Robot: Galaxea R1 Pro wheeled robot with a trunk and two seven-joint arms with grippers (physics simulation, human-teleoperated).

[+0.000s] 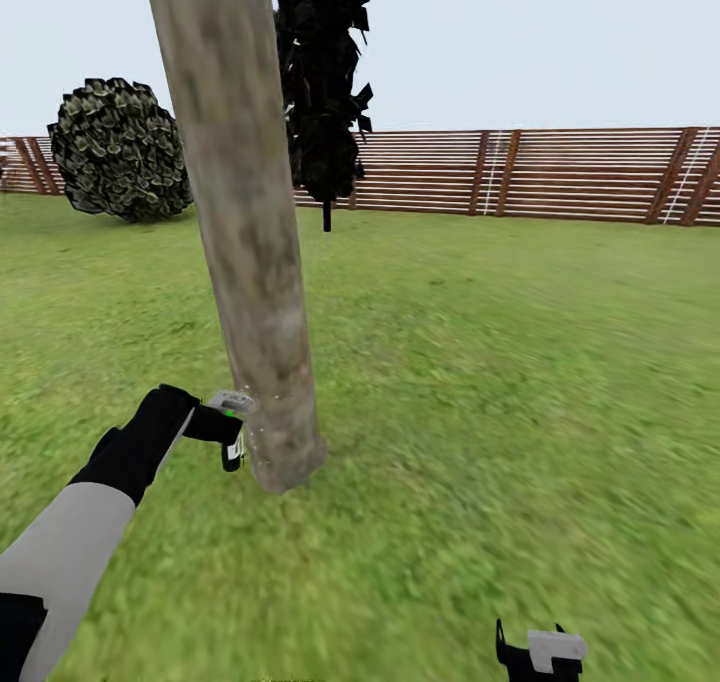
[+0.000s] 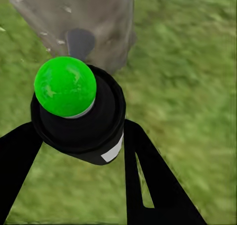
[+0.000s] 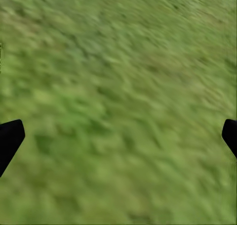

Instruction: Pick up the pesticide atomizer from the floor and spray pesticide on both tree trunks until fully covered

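Fingers (image 2: 143, 185) of the left arm are closed around the pesticide atomizer (image 2: 81, 118), one black prong on each side of its black body, with a green-lit tip facing forward at the tree trunk (image 2: 84, 22). In the head view the left gripper (image 1: 232, 432) holds the bottle just beside the base of the trunk (image 1: 250, 252), near where it meets the lawn (image 1: 500, 362), nozzle pointing at the bark.

To spray well, I judge the grip should stay firm and the nozzle square to the bark while the arm sweeps up and around the column; the upper trunk and its far side probably need coverage too, which may call for moving the base. A few pale specks show on the bark near the nozzle; how much is covered I cannot tell.

Right-arm fingers (image 3: 10, 138) stand wide apart over bare grass, holding nothing; the right gripper (image 1: 540, 652) hangs low at the lower edge of the head view. Behind stand a black cypress (image 1: 320, 72), a round bush (image 1: 120, 147) and the slat fence (image 1: 560, 172).
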